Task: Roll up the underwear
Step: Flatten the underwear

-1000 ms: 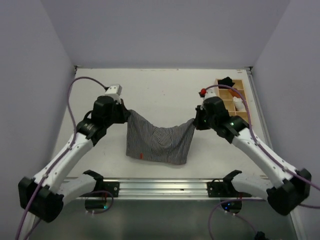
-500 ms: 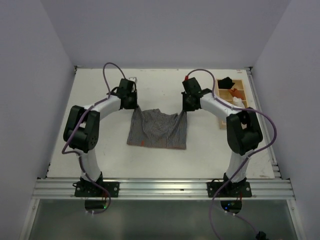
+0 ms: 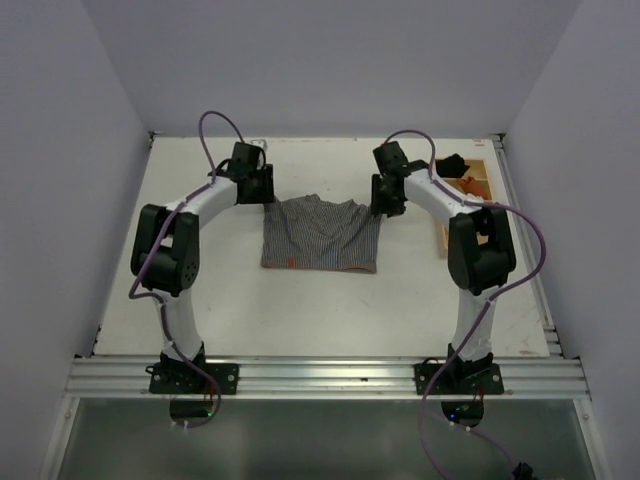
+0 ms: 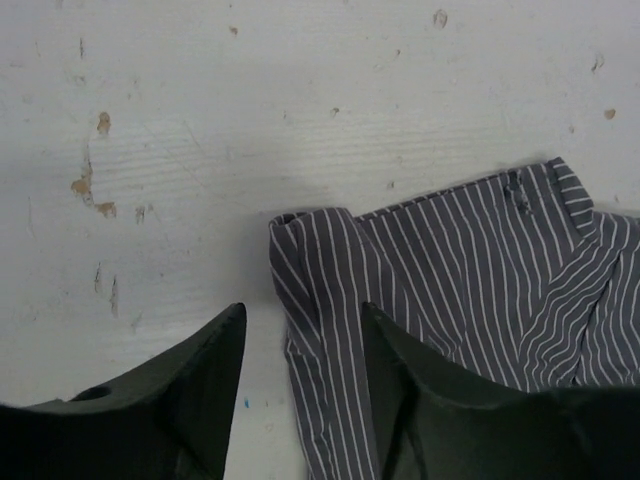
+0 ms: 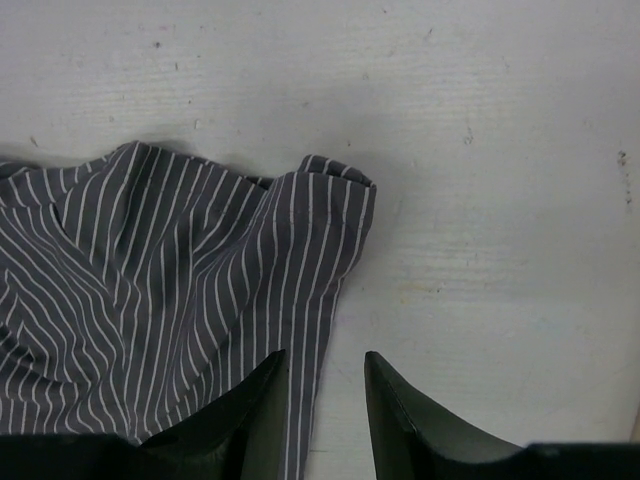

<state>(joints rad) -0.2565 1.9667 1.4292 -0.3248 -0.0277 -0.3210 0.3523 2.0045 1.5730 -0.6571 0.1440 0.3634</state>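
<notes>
The underwear (image 3: pixel 320 235), grey with fine white stripes, lies spread on the white table with its far edge rumpled. My left gripper (image 3: pixel 262 190) hovers at its far left corner, open. In the left wrist view that corner of the underwear (image 4: pixel 470 270) lies loose on the table, and the left gripper (image 4: pixel 302 310) has a strip of it between its spread fingers. My right gripper (image 3: pixel 385 200) is open at the far right corner. In the right wrist view the underwear (image 5: pixel 180 270) has only its edge in the gap of the right gripper (image 5: pixel 325 357).
A wooden compartment box (image 3: pixel 478 172) stands at the far right with a black bundle (image 3: pixel 452 162) and an orange one (image 3: pixel 468 187) in it. Grey walls close in the table on three sides. A metal rail (image 3: pixel 320 375) runs along the near edge.
Both arms have carried the underwear further from the bases and laid it flat. Both grippers, shut on its far corners before, have opened and let go.
</notes>
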